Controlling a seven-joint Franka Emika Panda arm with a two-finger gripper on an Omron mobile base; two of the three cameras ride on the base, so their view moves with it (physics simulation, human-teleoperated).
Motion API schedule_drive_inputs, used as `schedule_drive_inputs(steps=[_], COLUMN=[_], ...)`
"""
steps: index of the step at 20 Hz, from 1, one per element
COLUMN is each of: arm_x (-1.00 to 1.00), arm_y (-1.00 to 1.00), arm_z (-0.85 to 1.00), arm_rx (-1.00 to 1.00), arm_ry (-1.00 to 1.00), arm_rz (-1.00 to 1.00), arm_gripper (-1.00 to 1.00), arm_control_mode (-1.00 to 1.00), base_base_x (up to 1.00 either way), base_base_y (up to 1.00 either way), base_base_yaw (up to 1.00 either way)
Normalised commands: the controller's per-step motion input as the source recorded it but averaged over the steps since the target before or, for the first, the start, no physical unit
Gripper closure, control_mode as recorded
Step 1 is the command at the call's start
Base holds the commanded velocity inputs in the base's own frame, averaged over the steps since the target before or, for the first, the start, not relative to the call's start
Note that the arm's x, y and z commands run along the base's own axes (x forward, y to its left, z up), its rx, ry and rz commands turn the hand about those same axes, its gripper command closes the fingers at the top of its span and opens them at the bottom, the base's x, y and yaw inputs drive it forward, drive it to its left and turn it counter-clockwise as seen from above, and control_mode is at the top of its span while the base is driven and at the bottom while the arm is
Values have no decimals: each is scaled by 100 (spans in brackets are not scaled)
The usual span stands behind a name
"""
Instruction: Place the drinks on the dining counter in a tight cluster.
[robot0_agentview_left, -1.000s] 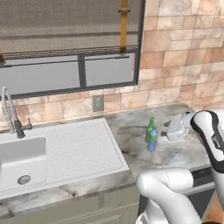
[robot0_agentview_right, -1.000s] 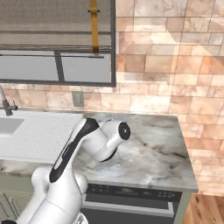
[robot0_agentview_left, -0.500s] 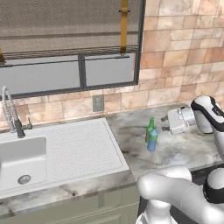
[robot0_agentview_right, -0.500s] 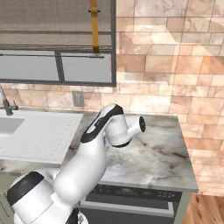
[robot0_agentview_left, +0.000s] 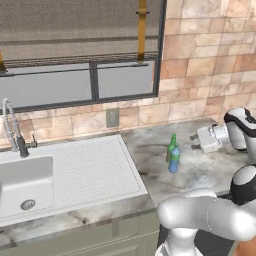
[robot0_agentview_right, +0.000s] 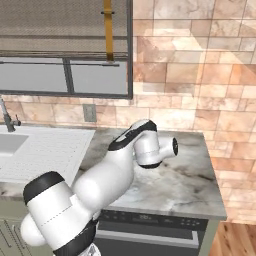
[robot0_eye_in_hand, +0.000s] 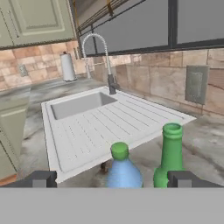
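Marble counter (robot0_agentview_left: 210, 172) — blue bottle (robot0_agentview_left: 174, 159), green bottle (robot0_agentview_left: 171, 146) — white sink (robot0_agentview_left: 65, 172).

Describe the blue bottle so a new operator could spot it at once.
Start at the white sink with its ribbed drainboard, then move right onto the marble counter. Two small bottles stand close together there: the blue bottle is the nearer one with a green cap, while the dark green glass bottle behind it is slimmer.

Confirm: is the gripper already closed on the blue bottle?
No, the gripper is open, its tips apart and still short of the blue bottle.
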Motion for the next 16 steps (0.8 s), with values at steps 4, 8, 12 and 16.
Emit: schedule_drive_inputs(steps=[4, 8, 12, 16], arm_x=[7, 0, 0, 0], arm_y=[0, 13, 5, 1], arm_z=[-78, -73, -46, -21], arm_rx=[4, 1, 0, 0], arm_ry=[0, 0, 0, 0], arm_rz=[-8, -2, 0, 0], arm_gripper=[-100, -100, -100, -100], arm_control_mode=[-100, -100, -100, -100], base_base_x=[0, 0, 0, 0], base_base_y=[0, 0, 0, 0], base_base_yaw=[0, 0, 0, 0])
